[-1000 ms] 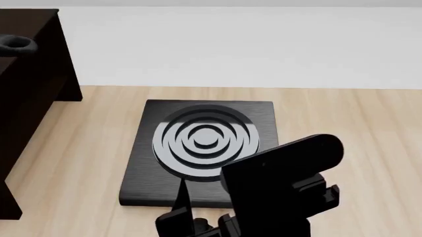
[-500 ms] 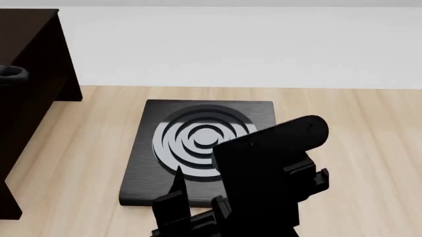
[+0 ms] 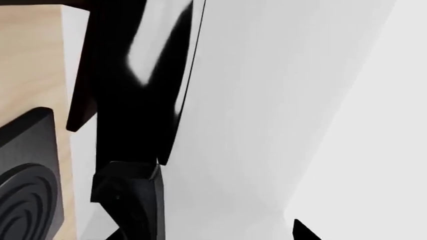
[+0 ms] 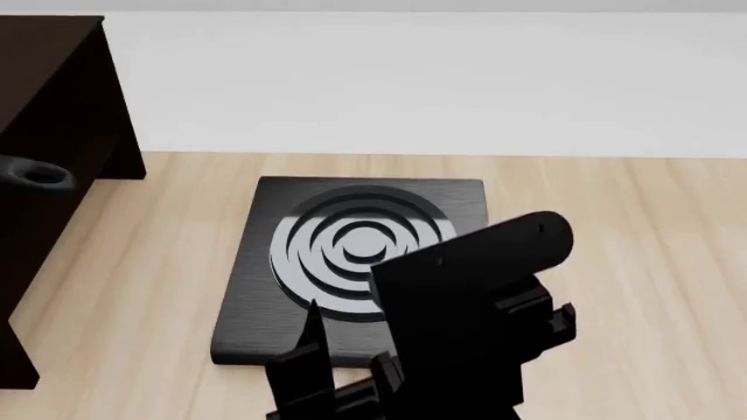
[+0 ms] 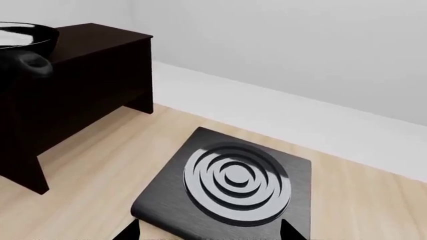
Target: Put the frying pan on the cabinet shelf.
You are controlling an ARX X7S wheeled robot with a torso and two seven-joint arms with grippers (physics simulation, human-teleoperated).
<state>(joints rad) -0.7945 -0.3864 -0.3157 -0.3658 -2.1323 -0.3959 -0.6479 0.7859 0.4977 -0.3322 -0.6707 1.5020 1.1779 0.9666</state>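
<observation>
Frying pan (image 5: 20, 32) over cabinet shelf (image 5: 87, 37) | stove plate (image 5: 227, 187) apart

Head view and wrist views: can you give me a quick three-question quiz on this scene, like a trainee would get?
1. True or false: a pot stands on the stove plate.
2. The frying pan is: A on the stove plate, B up by the dark cabinet, C on the floor.
3. What does the right gripper hold?
Key: 1 false; 2 B; 3 nothing, it is open.
</observation>
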